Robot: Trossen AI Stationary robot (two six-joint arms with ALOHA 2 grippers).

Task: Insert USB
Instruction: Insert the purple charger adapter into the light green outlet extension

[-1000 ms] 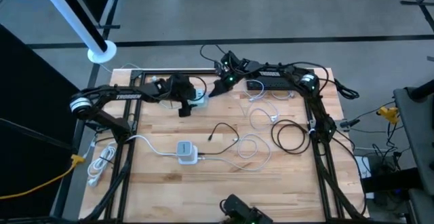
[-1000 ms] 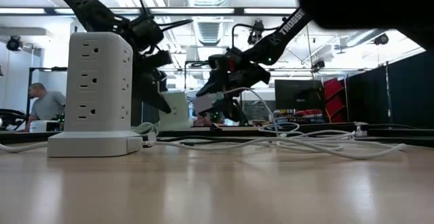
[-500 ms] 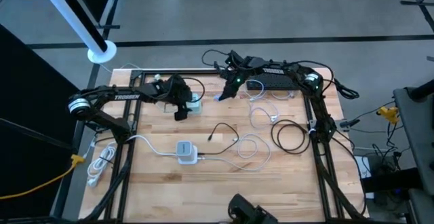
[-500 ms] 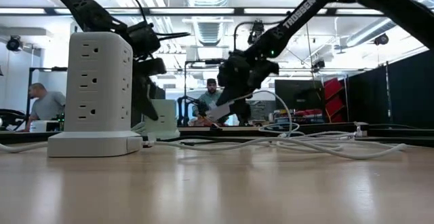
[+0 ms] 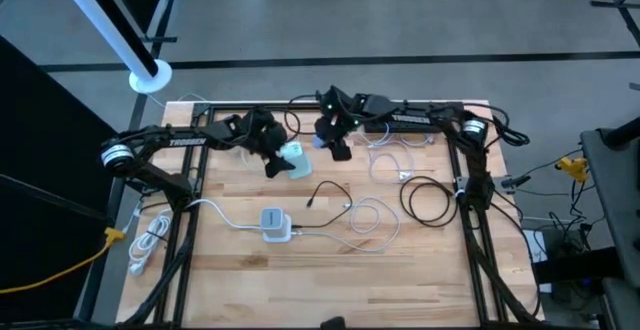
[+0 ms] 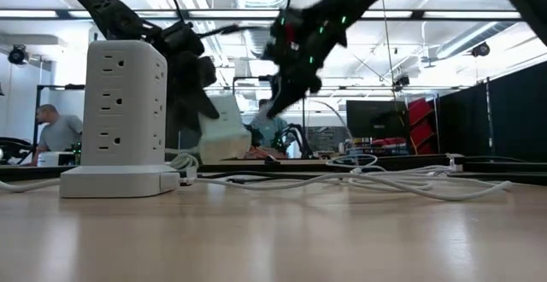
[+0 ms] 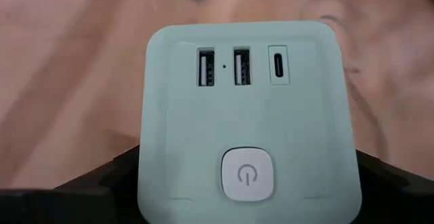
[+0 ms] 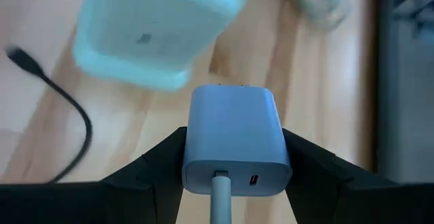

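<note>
Nearest in the low view stands a white power tower [image 6: 124, 102] on the desk [image 6: 282, 231], two faces of sockets visible; the high view shows it only as a small pale square [image 5: 276, 223] with a white lead running toward the left side. White cables [image 6: 402, 179] lie tangled across the desk behind it, and a coiled black cable [image 5: 428, 202] lies toward the right arm's side.

Further back, the left claw [image 5: 273, 157] is closed on a mint-green charging cube [image 5: 296, 158], held above the desk. Only the left wrist view shows the cube's [image 7: 245, 119] face: two USB-A ports side by side, one USB-C port beside them, and a round-cornered button marked with a power symbol below. The dark fingers [image 7: 102, 183] press its two flanks.

The right claw [image 5: 337, 142] is just beside the cube, closed on a small pale-blue charger brick [image 8: 234, 139]. The right wrist view alone shows that brick with a cable plugged into its end face and a second, unoccupied port next to it; the mint cube [image 8: 156, 30] sits just ahead of it, apart, not touching.

Lettering "TROSSEN" reads along the left arm [image 5: 185, 141] in the high view.

Beyond the desk, the low view shows a seated person [image 6: 55, 132] at the far left of the room.
</note>
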